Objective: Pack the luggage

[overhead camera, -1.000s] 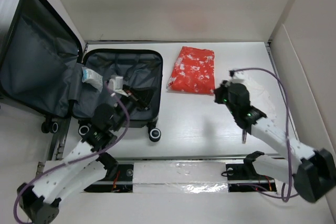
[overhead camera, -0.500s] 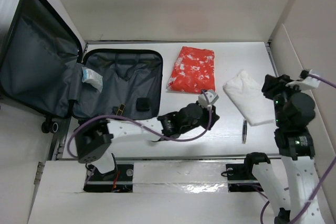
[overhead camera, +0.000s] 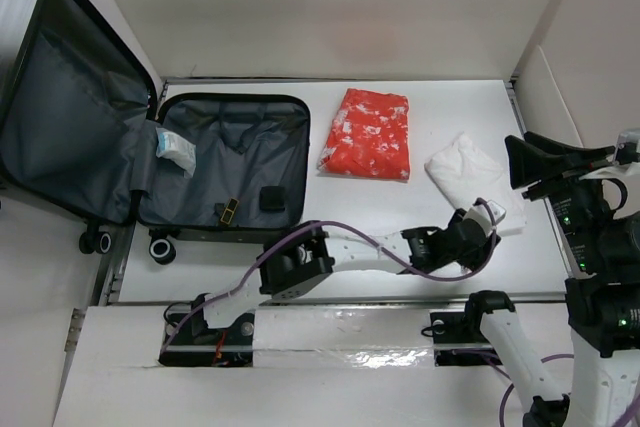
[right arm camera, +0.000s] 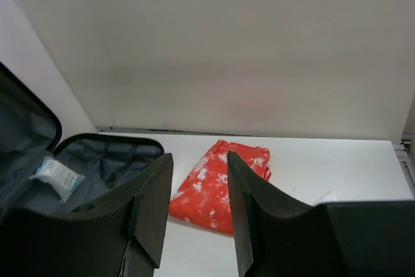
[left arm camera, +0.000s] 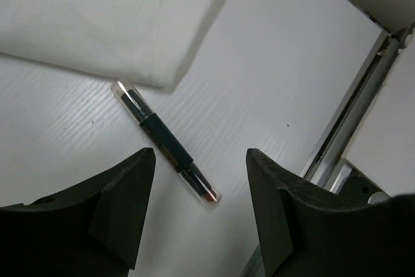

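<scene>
The luggage (overhead camera: 230,162) lies open at the left, its lid (overhead camera: 70,117) raised and its dark grey lining showing. In it are a white packet (overhead camera: 176,150) and two small dark items (overhead camera: 227,213). My left gripper (overhead camera: 470,237) reaches across to the front right and hangs open just above a dark pen (left arm camera: 167,142). One end of the pen lies between the fingers, beside a folded white cloth (left arm camera: 110,17). My right gripper (overhead camera: 515,162) is raised at the far right, open and empty, and faces a red-and-white packet (right arm camera: 217,186) and the luggage (right arm camera: 104,160).
The red-and-white packet (overhead camera: 368,133) lies mid-table, right of the luggage. The white cloth (overhead camera: 465,172) sits between that packet and the right arm. A metal rail (left arm camera: 350,128) edges the table close to the pen. Tall white walls (overhead camera: 330,7) enclose the back and sides.
My left arm swung out of the luggage across to the front right and opened over the pen. My right arm lifted off the white cloth, drew back to the right and opened.
</scene>
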